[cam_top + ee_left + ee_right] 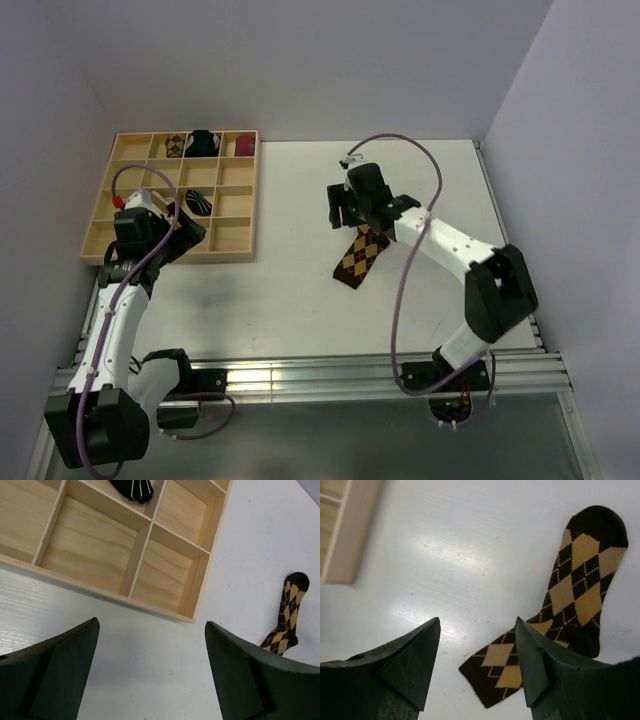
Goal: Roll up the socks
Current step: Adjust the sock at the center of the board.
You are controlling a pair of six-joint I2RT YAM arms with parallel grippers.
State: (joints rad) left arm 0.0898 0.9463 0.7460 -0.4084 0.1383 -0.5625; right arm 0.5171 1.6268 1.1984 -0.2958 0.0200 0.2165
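Wooden tray [232,240]: divided into compartments, sits on the white table [300,300].

Black sock with thin white stripes [197,203]: lies bunched in a middle compartment of the tray.

Argyle sock [362,255]: lies flat and unrolled on the table to the right of the tray, well apart from it, set at a slant.

Left gripper [185,232]: hangs at the tray's near edge. Its jaws stand wide apart and nothing is between them. Its wrist view shows bare table below, with the tray's near-right compartments ahead.

Right gripper [340,210]: hovers to the right of the tray, over the far end of the argyle sock. Its jaws are apart and grip nothing. In its wrist view one fingertip [530,655] overlaps the sock's edge. There is no contact.
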